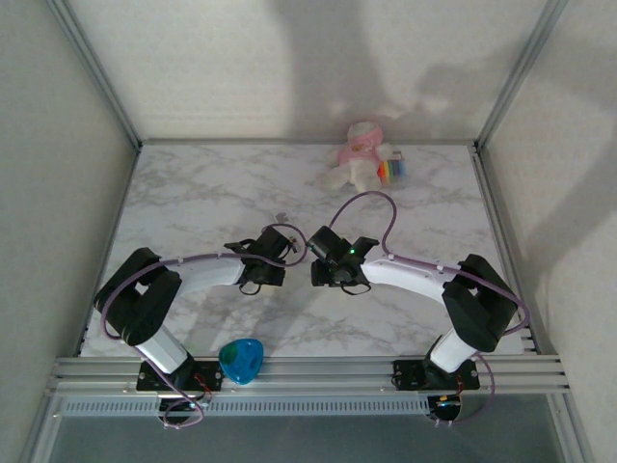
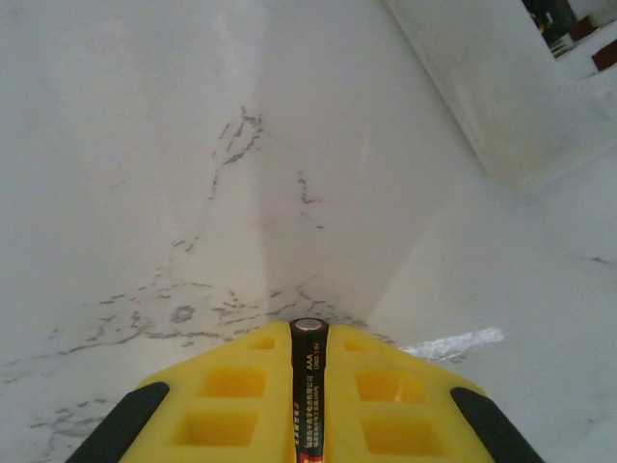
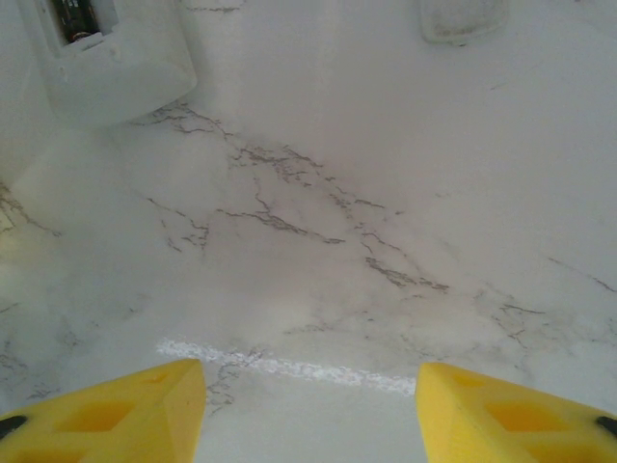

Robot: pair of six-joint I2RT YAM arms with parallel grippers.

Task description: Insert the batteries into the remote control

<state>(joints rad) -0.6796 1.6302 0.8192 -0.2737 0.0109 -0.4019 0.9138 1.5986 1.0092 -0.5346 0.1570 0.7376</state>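
My left gripper [image 2: 308, 334] is shut on a dark battery [image 2: 308, 391]. The battery lies lengthwise between the yellow fingers [image 2: 227, 395], and its metal end pokes out at the tips above the marble table [image 2: 193, 193]. My right gripper [image 3: 308, 371] hangs open over bare marble with nothing between its fingers. Far left in the right wrist view lies the white remote control [image 3: 125, 63], back side up. Its battery bay is open, and a dark battery [image 3: 77, 14] sits inside. From above, the left gripper [image 1: 278, 241] and the right gripper [image 1: 323, 256] nearly meet at mid-table.
A pink and white plush toy [image 1: 360, 154] and a small rainbow-striped item [image 1: 391, 172] lie at the back of the table. A blue object [image 1: 241, 360] sits on the front rail by the left base. A small white rounded piece [image 3: 461, 19] lies beyond the right gripper. Walls enclose three sides of the table.
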